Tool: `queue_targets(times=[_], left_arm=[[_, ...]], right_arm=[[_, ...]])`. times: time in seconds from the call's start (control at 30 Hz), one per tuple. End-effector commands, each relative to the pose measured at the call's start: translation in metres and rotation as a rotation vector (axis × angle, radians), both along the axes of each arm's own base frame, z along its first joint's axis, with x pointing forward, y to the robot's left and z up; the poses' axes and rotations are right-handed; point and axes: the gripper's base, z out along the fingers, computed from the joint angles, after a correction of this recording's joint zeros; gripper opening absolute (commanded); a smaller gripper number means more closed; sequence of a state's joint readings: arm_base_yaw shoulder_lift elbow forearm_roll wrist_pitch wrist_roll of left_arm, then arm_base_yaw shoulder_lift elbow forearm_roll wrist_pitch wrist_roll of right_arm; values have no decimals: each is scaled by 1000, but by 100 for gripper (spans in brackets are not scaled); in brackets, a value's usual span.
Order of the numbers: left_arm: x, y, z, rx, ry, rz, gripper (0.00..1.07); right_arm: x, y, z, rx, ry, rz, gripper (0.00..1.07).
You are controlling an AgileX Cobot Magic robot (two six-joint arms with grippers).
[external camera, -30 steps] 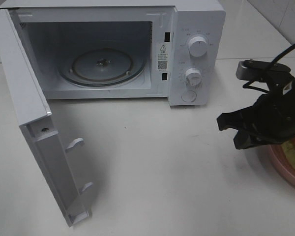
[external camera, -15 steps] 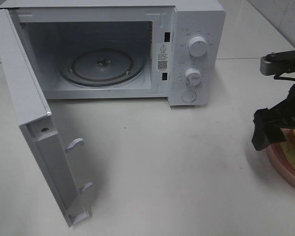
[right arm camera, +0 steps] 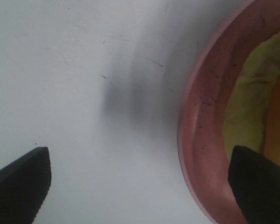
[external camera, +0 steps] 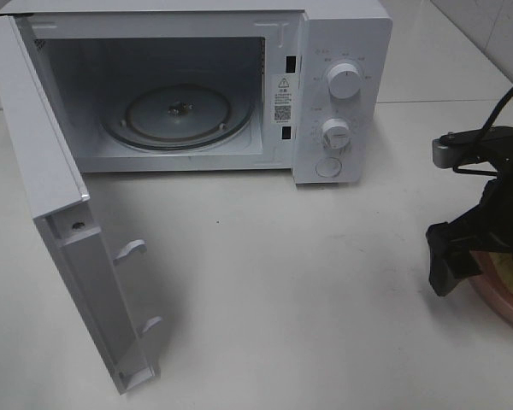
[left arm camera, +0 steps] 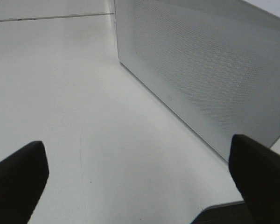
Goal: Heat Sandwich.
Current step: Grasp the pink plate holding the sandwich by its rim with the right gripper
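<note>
the right gripper point(right arm camera: 140, 179) has changed in two ways over the last second. it was nearly shut and hung closer to the microwave point(external camera: 342, 51). now it has swung out and dropped, away from the microwave's dial side, to the plate point(right arm camera: 200, 140). its fingers point(right arm camera: 18, 182) are spread as wide as they go and hold nothing. one is over bare table point(external camera: 282, 282) and the other over the plate's inside, so the rim lies between them.

the sandwich point(right arm camera: 249, 112) lies on that plate, forward of the microwave's front and off to its dial side, untouched.

the left gripper point(left arm camera: 140, 182) is also wide open and empty, beside the microwave's swung-out door point(external camera: 60, 213).

i judge this to be the approach for a pinch on the plate rim. the door is already open and the turntable point(external camera: 175, 115) is bare, so what's left is closing on the rim, carrying the plate in and shutting the door. a thin rim hold could let the plate tip.
</note>
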State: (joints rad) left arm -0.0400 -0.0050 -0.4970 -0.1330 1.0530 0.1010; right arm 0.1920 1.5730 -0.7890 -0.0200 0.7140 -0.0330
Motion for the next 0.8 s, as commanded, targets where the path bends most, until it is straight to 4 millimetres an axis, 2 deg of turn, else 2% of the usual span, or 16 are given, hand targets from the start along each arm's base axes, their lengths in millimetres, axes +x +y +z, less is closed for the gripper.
queue_targets(times=[0.03, 0.43, 0.8], left_arm=[[-2, 0, 0, -9, -31, 0, 101], [-2, 0, 0, -9, -31, 0, 101], [-2, 0, 0, -9, -31, 0, 101]], right_arm=[[5, -1, -10, 0, 7, 0, 99], [14, -6, -41, -81, 57, -8, 97], [18, -5, -56, -82, 73, -1, 92]])
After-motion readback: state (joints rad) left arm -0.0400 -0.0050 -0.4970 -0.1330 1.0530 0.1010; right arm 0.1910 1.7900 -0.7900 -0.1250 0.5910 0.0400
